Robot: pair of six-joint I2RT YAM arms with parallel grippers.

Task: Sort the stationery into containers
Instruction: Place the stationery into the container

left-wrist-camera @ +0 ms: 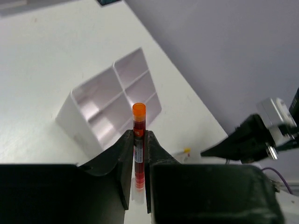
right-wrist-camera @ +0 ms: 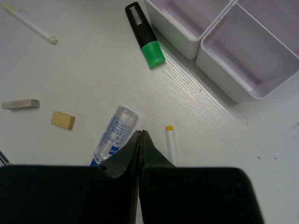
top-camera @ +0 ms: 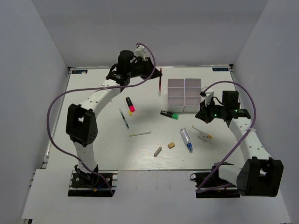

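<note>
My left gripper (top-camera: 155, 74) is shut on a thin red pen with an orange cap (top-camera: 160, 86), held above the table just left of the white six-compartment box (top-camera: 185, 94). In the left wrist view the pen (left-wrist-camera: 138, 116) stands between my fingers, with the box (left-wrist-camera: 84, 100) beyond it. My right gripper (top-camera: 204, 115) is shut and empty, low over the table (right-wrist-camera: 141, 135), between a clear blue-tipped tube (right-wrist-camera: 114, 133) and a white yellow-tipped pen (right-wrist-camera: 171, 144). All the compartments that show are empty.
On the table lie a pink-ended marker (top-camera: 130, 105), a thin pen (top-camera: 124, 118), a pale stick (top-camera: 140, 134), a grey eraser (top-camera: 158, 151), a tan eraser (top-camera: 171, 145), the tube (top-camera: 186, 139) and a green-ended marker (top-camera: 169, 115). White walls enclose the table.
</note>
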